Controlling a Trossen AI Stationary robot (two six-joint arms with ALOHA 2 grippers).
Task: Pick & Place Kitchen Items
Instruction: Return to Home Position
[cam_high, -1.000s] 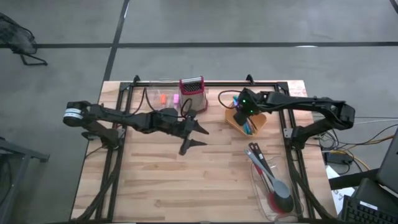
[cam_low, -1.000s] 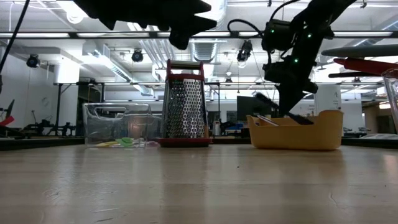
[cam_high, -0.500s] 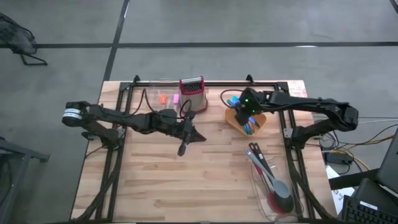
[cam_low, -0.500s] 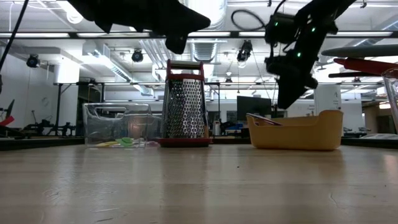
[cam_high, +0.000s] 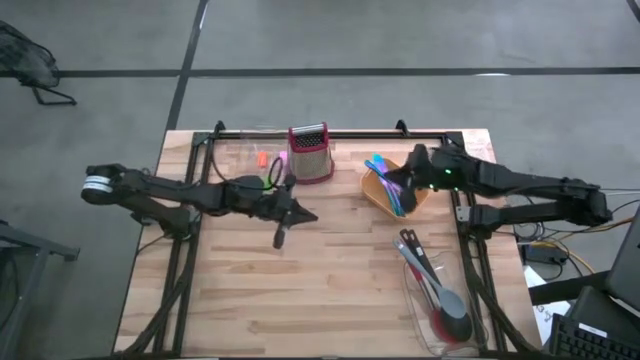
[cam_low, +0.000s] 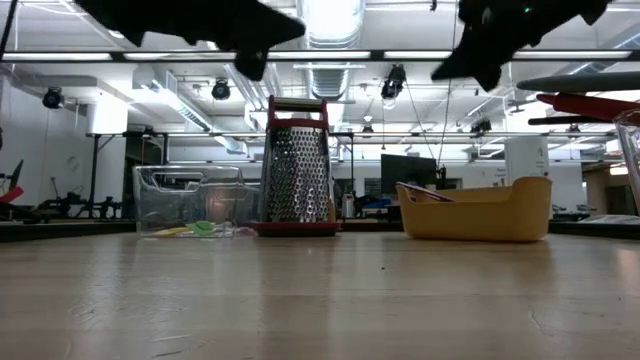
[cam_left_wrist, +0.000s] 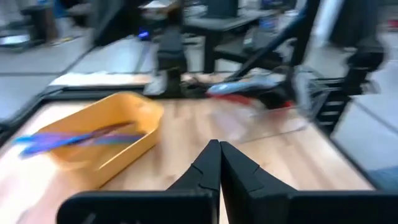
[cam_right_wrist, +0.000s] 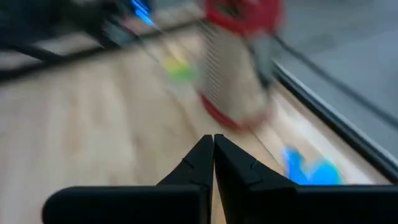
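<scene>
Wooden table (cam_high: 330, 290): right gripper (cam_right_wrist: 213, 146), clenched empty, has risen clear of the orange tray (cam_high: 370, 197); left gripper (cam_left_wrist: 218, 152), clenched too, retreats, suggesting sorting's finished.

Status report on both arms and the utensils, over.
Left gripper shut, empty, over mid-table. Right gripper shut, empty, above the orange tray. Blue utensils in tray. No obstruction seen.

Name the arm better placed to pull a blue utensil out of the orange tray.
Right. The right gripper hangs over the orange tray beside the blue utensils; the left gripper is mid-table, near the box grater, farther off.
</scene>
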